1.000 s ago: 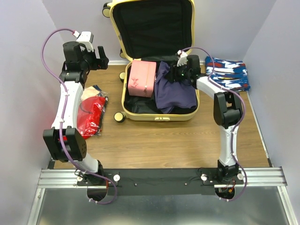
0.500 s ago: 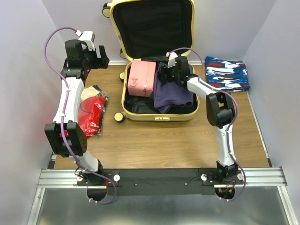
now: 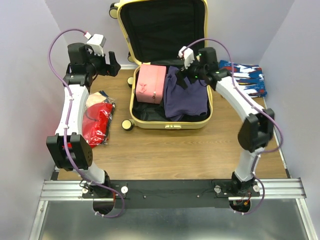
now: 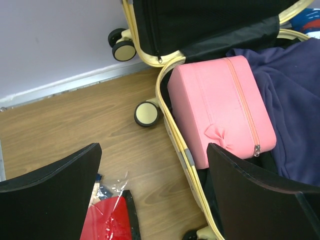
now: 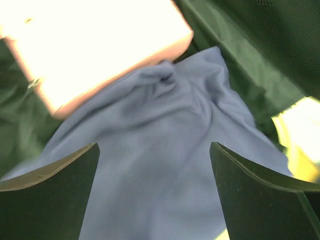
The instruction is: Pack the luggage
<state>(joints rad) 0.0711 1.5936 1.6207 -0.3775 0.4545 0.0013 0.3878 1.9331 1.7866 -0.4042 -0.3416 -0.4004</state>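
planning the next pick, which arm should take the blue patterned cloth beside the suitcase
Right. The right fingers, open, hang over the purple garment in the luggage, next to the blue patterned cloth. The left fingers, also open, are on the luggage's other side.

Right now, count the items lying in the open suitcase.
2. The pink pouch sits in the left part of the luggage; the purple garment lies to its right, against it. More may be hidden under the garment.
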